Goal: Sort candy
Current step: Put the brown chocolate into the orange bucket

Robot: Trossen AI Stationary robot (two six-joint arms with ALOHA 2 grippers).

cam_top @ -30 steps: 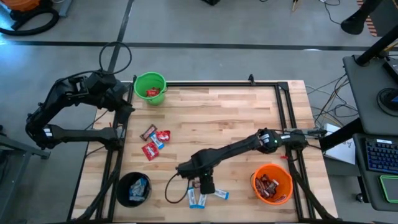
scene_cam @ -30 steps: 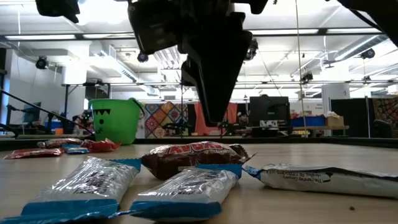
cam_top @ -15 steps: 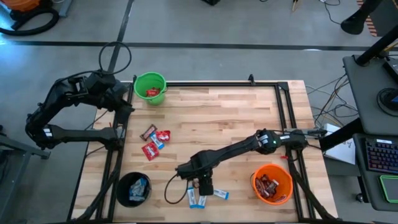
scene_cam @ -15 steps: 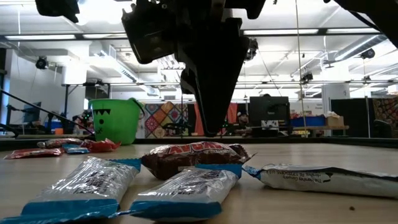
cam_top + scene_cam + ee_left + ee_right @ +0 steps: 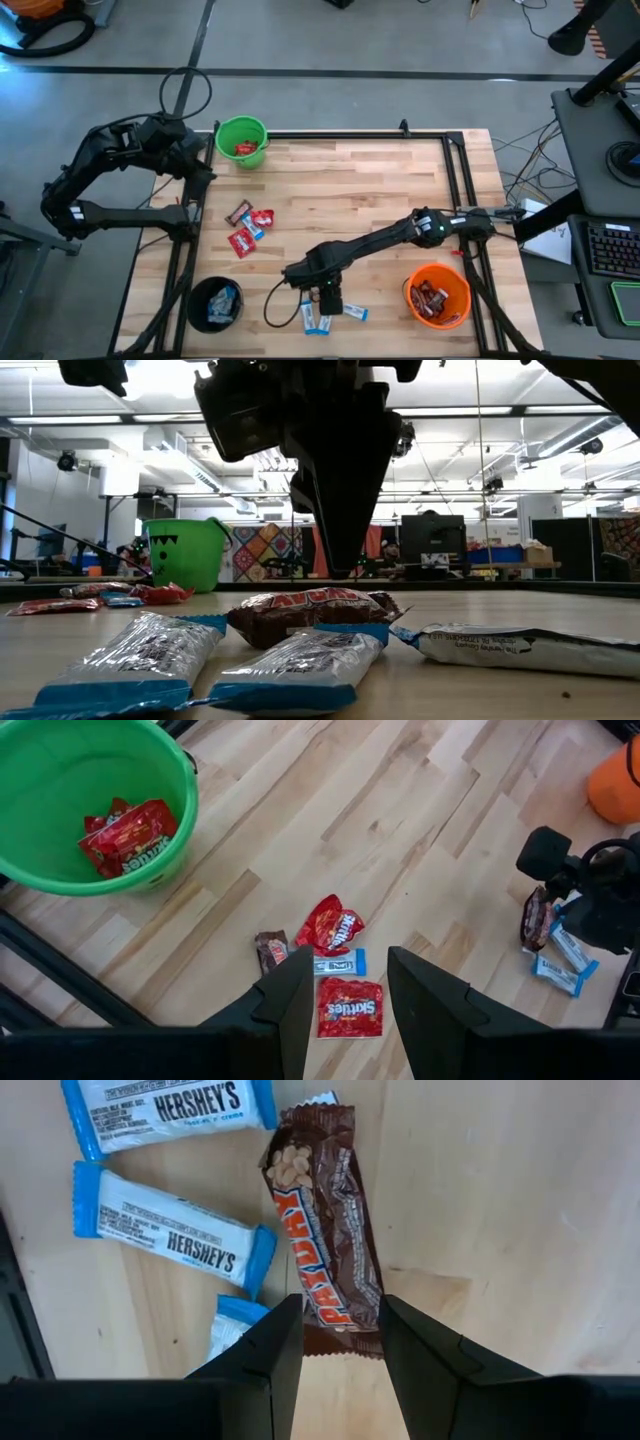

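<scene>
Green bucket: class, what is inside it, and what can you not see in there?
The green bucket holds red packets lying against its wall. Anything beneath those packets is covered, so an exact count is impossible.

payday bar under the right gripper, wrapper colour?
Dark brown PayDay bar with orange-and-white lettering; clearest in the right wrist view.

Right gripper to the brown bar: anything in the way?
Nothing visible. The right gripper hangs open right over the brown bar, fingers either side of its end. The blue-and-white packets lie alongside the bar, one corner near a finger, not between.
</scene>
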